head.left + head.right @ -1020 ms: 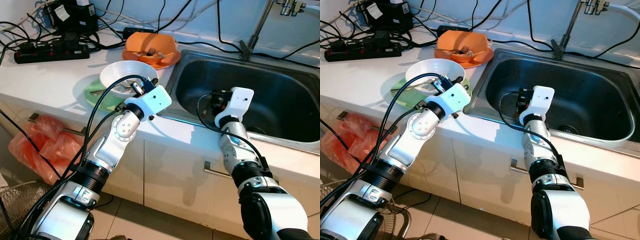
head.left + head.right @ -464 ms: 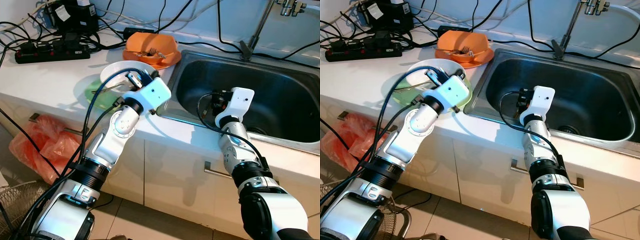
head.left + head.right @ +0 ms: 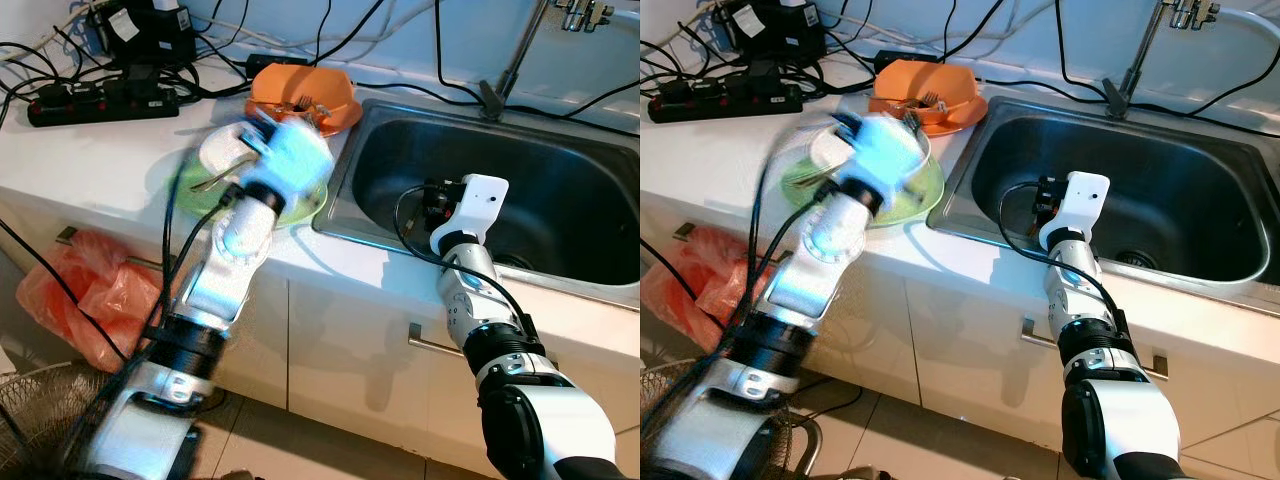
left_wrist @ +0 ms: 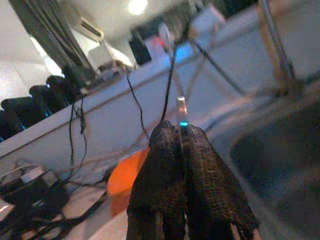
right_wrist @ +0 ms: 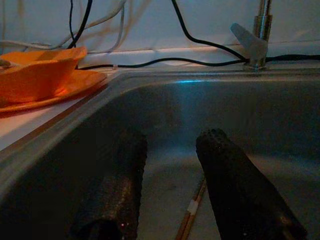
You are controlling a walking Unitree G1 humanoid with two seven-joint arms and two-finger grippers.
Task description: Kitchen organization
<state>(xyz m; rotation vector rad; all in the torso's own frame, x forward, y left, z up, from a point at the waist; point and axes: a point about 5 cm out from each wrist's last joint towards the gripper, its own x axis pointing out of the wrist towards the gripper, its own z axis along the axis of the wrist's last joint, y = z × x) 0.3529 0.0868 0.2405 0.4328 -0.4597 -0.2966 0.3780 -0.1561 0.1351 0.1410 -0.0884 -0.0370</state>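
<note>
Chopsticks lie on the floor of the steel sink, directly below and between the two parted fingers of the right gripper, their long axis running roughly the way the fingers point. By my reading that arm is far the nearer one for a pickup. The left gripper, fingers pressed together on a thin piece of metal cutlery that I take to be a fork, is blurred in motion over the counter, well apart from the sink. Near it sits a white bowl; beyond it, an orange bowl on an orange plate.
</note>
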